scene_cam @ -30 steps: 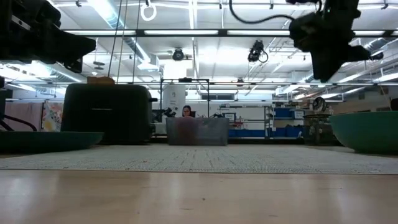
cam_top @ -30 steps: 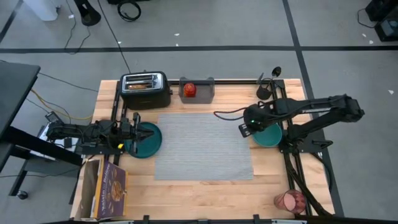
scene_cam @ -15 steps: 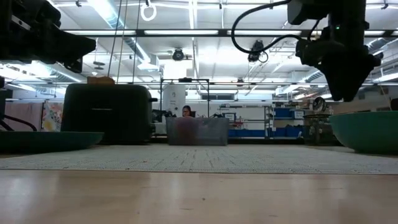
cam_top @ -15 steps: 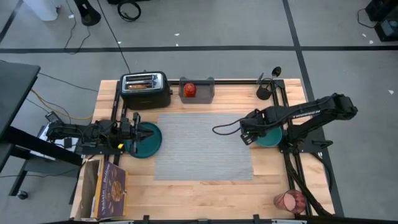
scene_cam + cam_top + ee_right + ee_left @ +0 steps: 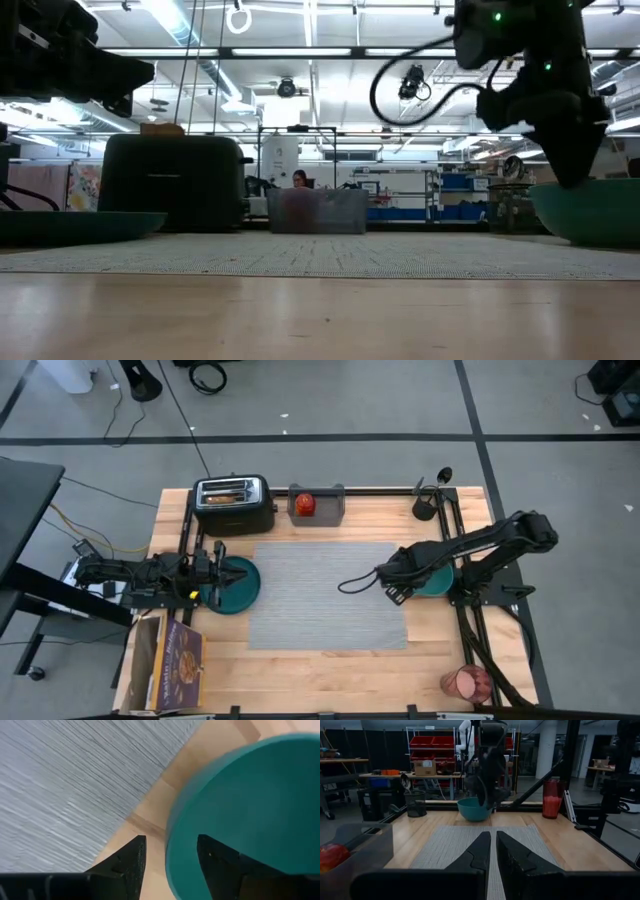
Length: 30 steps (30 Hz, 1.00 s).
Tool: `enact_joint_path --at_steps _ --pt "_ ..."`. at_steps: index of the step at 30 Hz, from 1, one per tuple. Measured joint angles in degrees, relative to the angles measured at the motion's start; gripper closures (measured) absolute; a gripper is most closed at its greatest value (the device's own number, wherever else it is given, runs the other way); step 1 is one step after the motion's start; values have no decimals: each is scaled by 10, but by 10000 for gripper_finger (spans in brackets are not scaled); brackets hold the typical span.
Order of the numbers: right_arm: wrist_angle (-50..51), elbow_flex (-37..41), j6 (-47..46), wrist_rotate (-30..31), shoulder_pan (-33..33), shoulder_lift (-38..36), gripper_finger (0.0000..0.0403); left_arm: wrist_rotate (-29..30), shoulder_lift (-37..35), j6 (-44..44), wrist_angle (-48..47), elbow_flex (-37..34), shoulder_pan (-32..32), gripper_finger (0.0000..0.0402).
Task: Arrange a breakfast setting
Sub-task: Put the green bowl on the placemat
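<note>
A teal bowl [image 5: 438, 580] stands on the wood just right of the grey placemat [image 5: 328, 595]. My right gripper [image 5: 167, 861] points down over the bowl's left rim [image 5: 172, 840], open. One finger is outside the wall and one above the inside; no touch shows. In the low view this gripper [image 5: 575, 168] hangs just above the bowl [image 5: 595, 210]. My left gripper [image 5: 493, 845] is shut and level above the teal plate [image 5: 238, 592], which rests flat at the placemat's left edge. Toast [image 5: 225, 491] stands in the toaster [image 5: 235, 510]. A red fruit [image 5: 304, 503] lies in the grey tray [image 5: 330, 507].
A translucent red cup [image 5: 465, 682] stands at the table's near right corner. A cereal box [image 5: 170, 665] lies at the near left. A small black holder [image 5: 424, 508] sits at the far right. The placemat's middle is bare.
My right gripper has come down and toward the table's near edge, from above the bowl's far left side to its left rim. It has rolled somewhat about its own axis on the way. The bowl has stayed put.
</note>
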<state>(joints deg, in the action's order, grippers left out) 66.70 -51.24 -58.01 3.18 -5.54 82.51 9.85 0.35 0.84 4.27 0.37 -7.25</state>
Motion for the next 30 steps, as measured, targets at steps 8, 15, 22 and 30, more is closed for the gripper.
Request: enact_joint_path --at_steps 8,15,22,30 --pt "-16 0 41 -69 38 64 257 0 0 0 0 0 0 363" --pt "-18 0 46 -78 50 83 345 0 0 0 0 0 0 363" --pt "32 -21 24 -78 35 33 391 0 0 -3 7 0 0 363" --pt "25 -145 442 29 -8 42 396 57 0 246 148 0 1 363"
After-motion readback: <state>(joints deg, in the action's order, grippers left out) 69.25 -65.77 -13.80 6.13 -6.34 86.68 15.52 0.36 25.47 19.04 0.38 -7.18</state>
